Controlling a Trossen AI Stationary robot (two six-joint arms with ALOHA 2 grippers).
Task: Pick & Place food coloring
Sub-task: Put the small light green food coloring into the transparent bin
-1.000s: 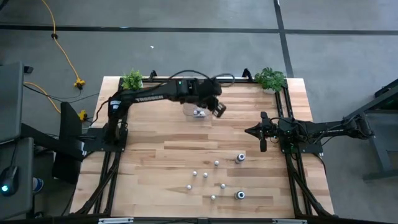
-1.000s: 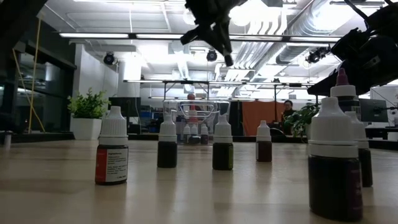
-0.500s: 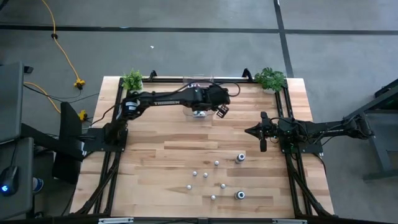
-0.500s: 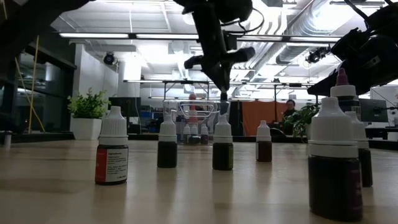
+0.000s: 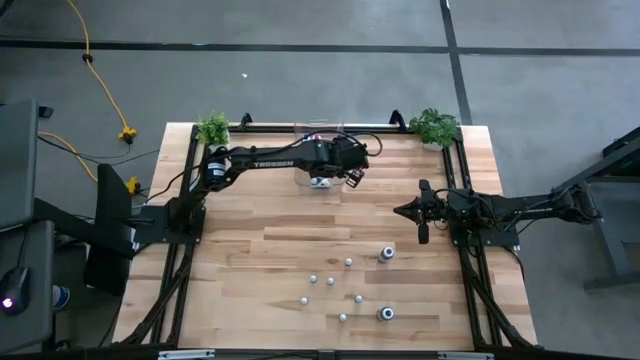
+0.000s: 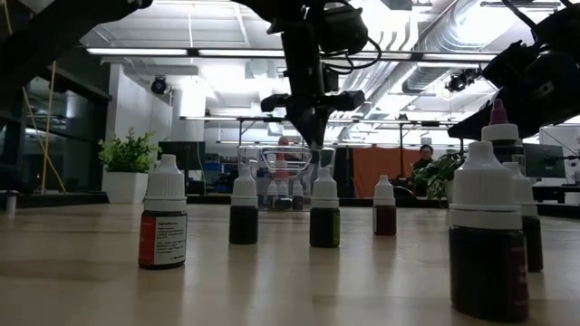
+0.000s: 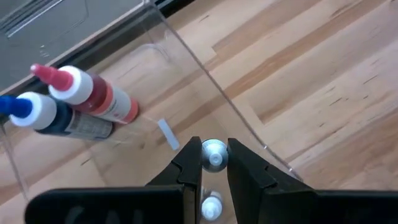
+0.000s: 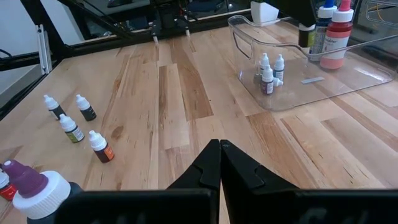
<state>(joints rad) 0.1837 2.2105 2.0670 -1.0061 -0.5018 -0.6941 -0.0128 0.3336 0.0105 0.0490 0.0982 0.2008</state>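
Several tiny white-capped food coloring bottles (image 5: 348,263) stand upright on the table's near half, also seen in the low view (image 6: 324,214). A clear plastic bin (image 8: 249,37) near the far edge holds three tiny bottles (image 8: 267,73) and two larger ones, red (image 7: 93,96) and blue (image 7: 59,118), standing upright. My left gripper (image 7: 214,155) points down into the bin (image 5: 318,180), shut on a tiny bottle. My right gripper (image 8: 219,149) is shut and waits at the table's right side (image 5: 400,211). My left gripper pinches a tiny bottle by its white cap (image 7: 214,154) between its two fingers, coming from above and pointing down. The bottle hangs upright below the fingers inside the bin; whether its base touches the bin floor cannot be seen.
Two small potted plants (image 5: 212,128) (image 5: 435,126) stand at the far corners. Two larger dark bottles (image 5: 385,254) (image 5: 386,313) stand among the tiny ones. A black frame (image 5: 470,260) borders the table's left and right sides. Bare wood lies between the bin and the bottles.
My left gripper has tipped over to point straight down and has come down from high above the table into the top of the bin, keeping its fingers shut on the tiny bottle.
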